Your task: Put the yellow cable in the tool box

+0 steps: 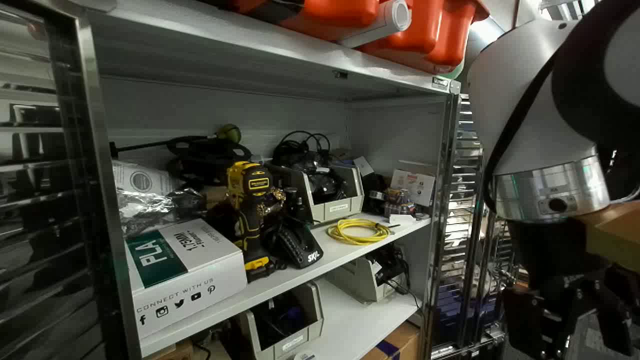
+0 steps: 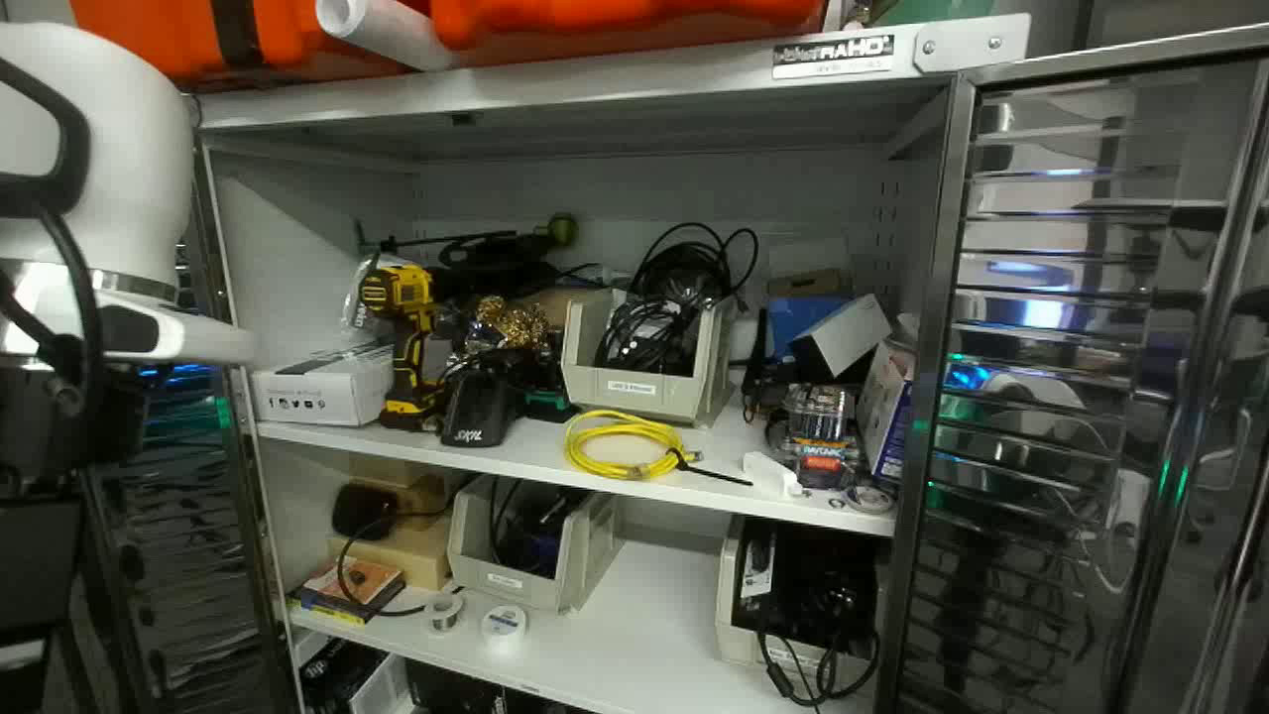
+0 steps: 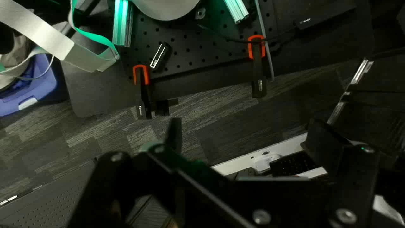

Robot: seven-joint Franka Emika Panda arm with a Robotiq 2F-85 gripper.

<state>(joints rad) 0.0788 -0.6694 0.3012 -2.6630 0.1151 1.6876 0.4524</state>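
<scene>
"Plenty sits on that shelf (image 1: 336, 254). What's at the left end, in an exterior view?"

"A white carton (image 1: 185, 277) with a green panel reading PLA, near the front edge. Just right of it stands a yellow-and-black power tool (image 1: 248, 227), upright, then a black unit (image 1: 299, 246) marked SKIL."

"And further along?"

"The tool box (image 1: 334, 212), I take it: an open pale grey bin, heaped with black cables (image 1: 324, 186) that loop up above its rim."

"So where's the yellow cable (image 1: 356, 241)?"

"Out on the same shelf, just in front of that bin. It lies flat in a loose coil, and a thin black strip (image 2: 719, 474) runs off one side of it."

"To the right of that?"

"A battery pack (image 2: 821, 436), RAYOVAC on its label, near the shelf's right end. Then, past the edge of the cabinet (image 1: 441, 200), the robot arm (image 1: 540, 125) hangs, well apart from the coil."

"And the end effector (image 3: 248, 131), how does it stand?"

"Fingers (image 3: 174, 136) spread wide. The wrist view has them either side of a stretch of carpet (image 3: 212, 126), with orange-tipped clamps (image 3: 258, 68) at the edge of a dark, hole-dotted table (image 3: 202, 60) beyond."
</scene>
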